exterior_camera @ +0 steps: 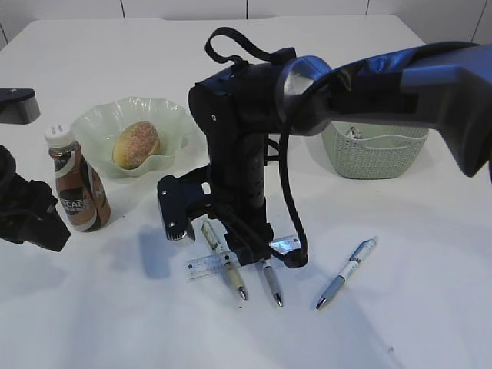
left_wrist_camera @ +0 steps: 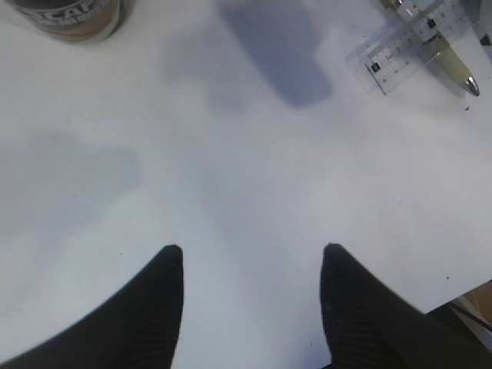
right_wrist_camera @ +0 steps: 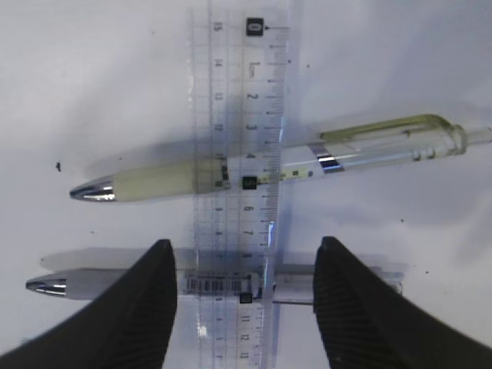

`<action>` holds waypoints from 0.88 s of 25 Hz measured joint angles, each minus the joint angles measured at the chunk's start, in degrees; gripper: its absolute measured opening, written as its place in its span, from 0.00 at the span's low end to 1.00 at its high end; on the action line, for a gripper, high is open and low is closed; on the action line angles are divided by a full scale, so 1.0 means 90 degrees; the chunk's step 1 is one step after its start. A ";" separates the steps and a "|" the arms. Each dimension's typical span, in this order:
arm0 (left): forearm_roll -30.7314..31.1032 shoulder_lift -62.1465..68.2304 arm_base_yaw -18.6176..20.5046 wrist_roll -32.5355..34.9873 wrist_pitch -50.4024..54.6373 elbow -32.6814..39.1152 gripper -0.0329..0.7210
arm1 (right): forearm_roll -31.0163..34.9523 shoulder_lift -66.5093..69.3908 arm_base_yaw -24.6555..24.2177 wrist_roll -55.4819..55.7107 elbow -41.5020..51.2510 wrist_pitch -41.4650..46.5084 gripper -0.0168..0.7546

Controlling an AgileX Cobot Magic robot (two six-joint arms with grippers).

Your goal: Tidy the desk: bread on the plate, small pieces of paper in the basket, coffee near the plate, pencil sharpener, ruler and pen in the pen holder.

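Observation:
My right gripper hangs open low over the clear ruler, one finger on each side of its near end. The ruler lies across a yellowish pen and a white pen. In the exterior view this gripper covers part of the ruler, and a third pen lies to the right. The bread sits in the plate, with the coffee beside it. My left gripper stands open over bare desk. The pen holder and pencil sharpener are out of view.
The basket stands at the back right with something small and white inside. My right arm crosses the middle of the desk and hides what lies behind it. In the left wrist view the coffee's base is top left and the ruler top right.

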 joint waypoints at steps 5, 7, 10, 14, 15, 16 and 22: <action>0.0000 0.0000 0.0000 0.0000 -0.0026 0.0000 0.57 | 0.0070 0.0108 0.0000 -0.0004 0.0000 -0.0022 0.60; 0.0000 0.0000 0.0000 0.0000 -0.0049 0.0000 0.57 | 0.0100 0.0120 0.0000 -0.0014 0.0000 -0.0032 0.60; 0.0000 0.0000 0.0000 0.0000 -0.0058 0.0000 0.57 | 0.0175 0.0146 0.0000 -0.0014 0.0000 -0.0032 0.60; 0.0000 0.0000 0.0000 0.0000 -0.0073 0.0000 0.57 | 0.0213 0.0217 0.0000 -0.0014 0.0000 -0.0047 0.60; 0.0000 0.0000 0.0000 0.0000 -0.0073 0.0000 0.57 | 0.0213 0.0217 0.0000 -0.0014 0.0000 -0.0047 0.60; 0.0000 0.0000 0.0000 0.0000 -0.0073 0.0000 0.57 | 0.0213 0.0217 0.0000 -0.0014 0.0000 -0.0047 0.60; 0.0000 0.0000 0.0000 0.0000 -0.0073 0.0000 0.57 | 0.0227 0.0217 -0.0025 -0.0014 0.0000 -0.0051 0.60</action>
